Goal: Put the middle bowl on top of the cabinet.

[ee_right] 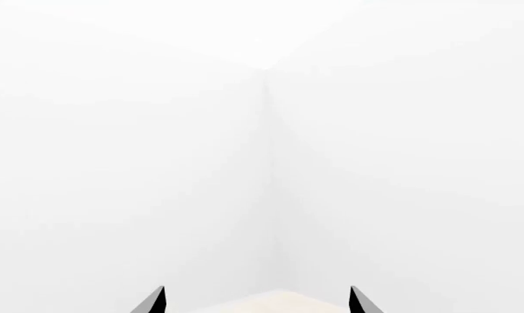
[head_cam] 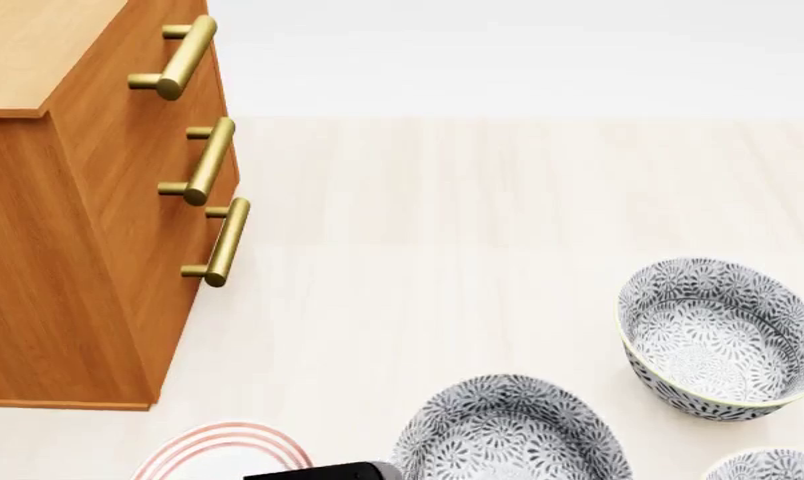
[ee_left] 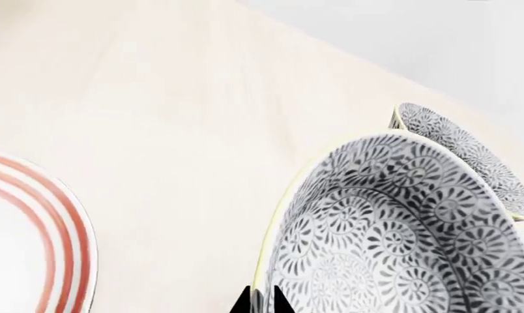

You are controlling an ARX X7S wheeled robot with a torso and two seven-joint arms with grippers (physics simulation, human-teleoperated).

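The cabinet (head_cam: 95, 200) stands at ten o'clock in the head view, its top far above the middle bowl (head_cam: 509, 435), which sits at six o'clock on the tabletop (head_cam: 509, 220). The left hand (ee_left: 262, 301) is clenched on the bowl's near rim; held only by that edge, the bowl may tip or slip when lifted, or be knocked against a brass handle (head_cam: 215, 242). The right hand (ee_right: 257, 301) is released, pointed at a bare wall.

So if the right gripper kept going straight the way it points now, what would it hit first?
Nothing close, as far as the right wrist view shows. The right gripper is open and points over a pale surface towards a bare white wall corner. The corner would probably come first, though its depth is unclear.
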